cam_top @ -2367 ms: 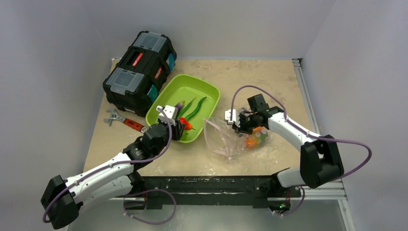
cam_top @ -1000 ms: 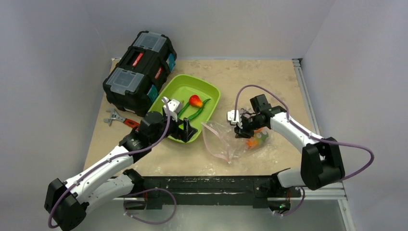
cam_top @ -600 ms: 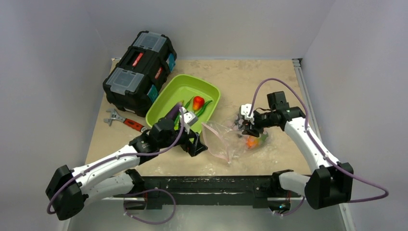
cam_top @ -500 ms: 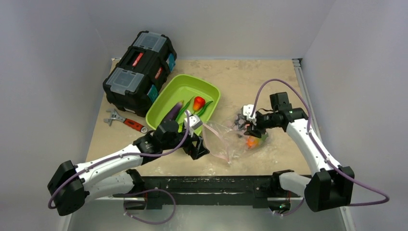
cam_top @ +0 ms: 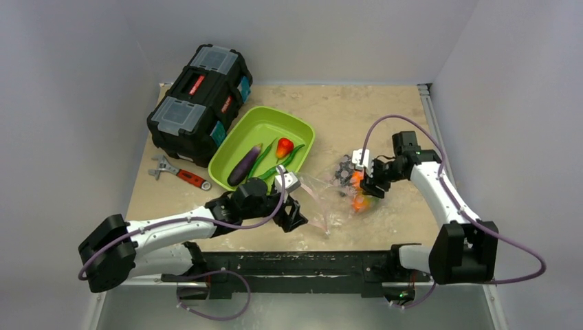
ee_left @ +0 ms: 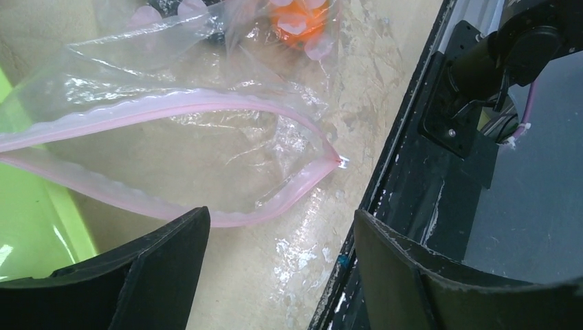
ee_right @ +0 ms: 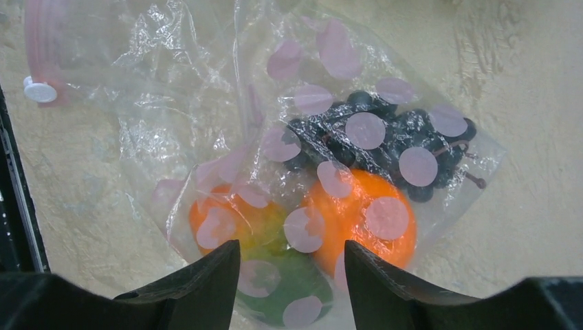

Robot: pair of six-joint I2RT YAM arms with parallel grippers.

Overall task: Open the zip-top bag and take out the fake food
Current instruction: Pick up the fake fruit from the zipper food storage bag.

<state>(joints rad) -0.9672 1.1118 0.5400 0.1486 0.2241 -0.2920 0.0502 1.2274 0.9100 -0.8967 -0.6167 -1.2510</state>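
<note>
Bag: the clear, crinkly plastic zip-top bag point(cam_top: 320, 203) lies flat on the tan table point(cam_top: 357, 110) between the two arms, just beside the lime-green plastic tray point(cam_top: 275, 118).
Mouth: the pale pink zip strip point(ee_left: 172, 110) gapes in a loop facing the left gripper point(ee_left: 280, 216).
Left gripper: fingers spread and empty, low, just short of that loop.
Right gripper point(ee_right: 290, 249): fingers parted, gripping nothing, above the bag's closed end.
Inside: a glossy orange plastic fruit point(ee_right: 357, 213), an orange-green mango point(ee_right: 240, 234) and a dark grape bunch point(ee_right: 385, 137) (all at the end farthest from the mouth).
Axis: the bag runs from mouth to bottom, left arm to right arm. The left is nearer the opening, the right nearer the food.
</note>
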